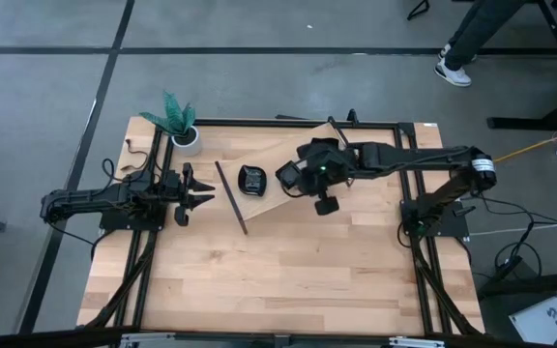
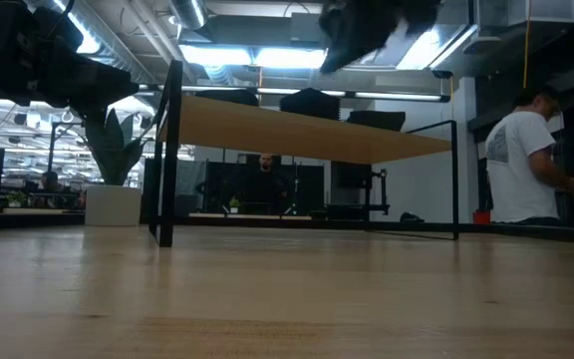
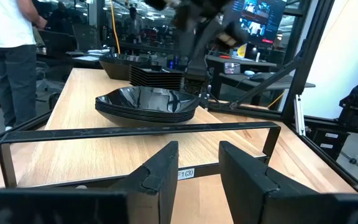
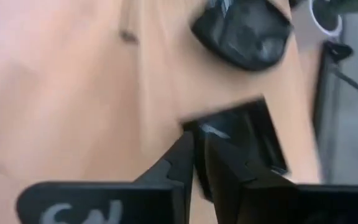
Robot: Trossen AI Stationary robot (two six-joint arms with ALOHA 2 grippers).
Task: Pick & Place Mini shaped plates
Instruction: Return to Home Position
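Observation:
On a raised wooden shelf [image 1: 298,159] stand stacks of glossy black mini shaped plates: a rounded stack [image 1: 250,180] [image 3: 148,102] [image 4: 244,31], a square stack [image 3: 157,76] [image 4: 244,137] and another behind it. My right gripper [image 4: 197,138] [image 1: 293,179] reaches slanting down onto the square stack and is shut on the top plate's edge. My left gripper [image 3: 197,168] [image 1: 196,190] waits open at the table's left, level, facing the shelf and touching nothing. My right gripper pinches the rim of the top square plate [image 4: 211,127], near a corner, between its two fingertips. The fingers slant down from the table's right side. The plate still lies on its stack; blur hides whether it is one plate or more.
A white pot with a green plant [image 1: 180,130] [image 2: 113,204] stands at the far left corner. The shelf rests on a black frame with a leg [image 2: 167,150] and a front bar [image 3: 142,132]. A person [image 2: 521,165] stands beyond the table. Bare tabletop [image 1: 278,275] lies toward the near edge.

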